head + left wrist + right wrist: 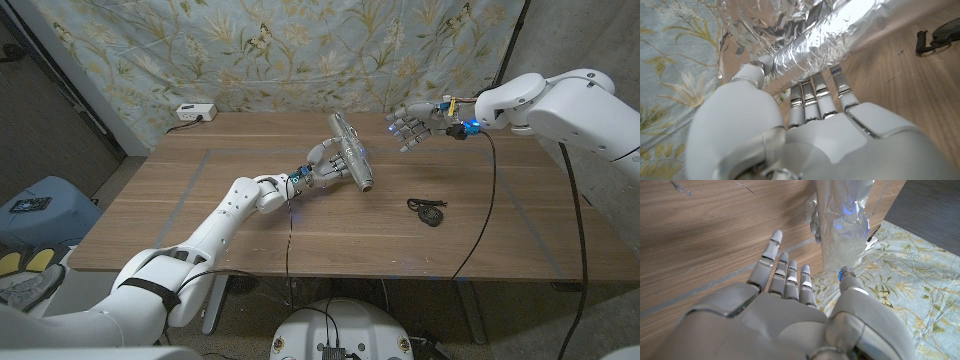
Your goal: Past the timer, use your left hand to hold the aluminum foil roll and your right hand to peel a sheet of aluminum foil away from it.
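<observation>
The aluminum foil roll [352,150] is tilted above the middle of the table, past a small black object with a cord [428,212] that may be the timer. My left hand [322,167] grips the roll from its left side. In the left wrist view its fingers [815,97] and thumb wrap the roll [840,35], and a crinkled loose sheet [750,25] hangs off it. My right hand [410,127] hovers in the air to the right of the roll, fingers spread and holding nothing. The right wrist view shows those fingers [785,277] reaching toward the roll [845,215], apart from it.
A white box with a cable [195,112] sits at the table's back left corner. The black corded object [940,34] lies right of the roll, toward the near edge. A flowered cloth [300,50] hangs behind the wooden table [200,210].
</observation>
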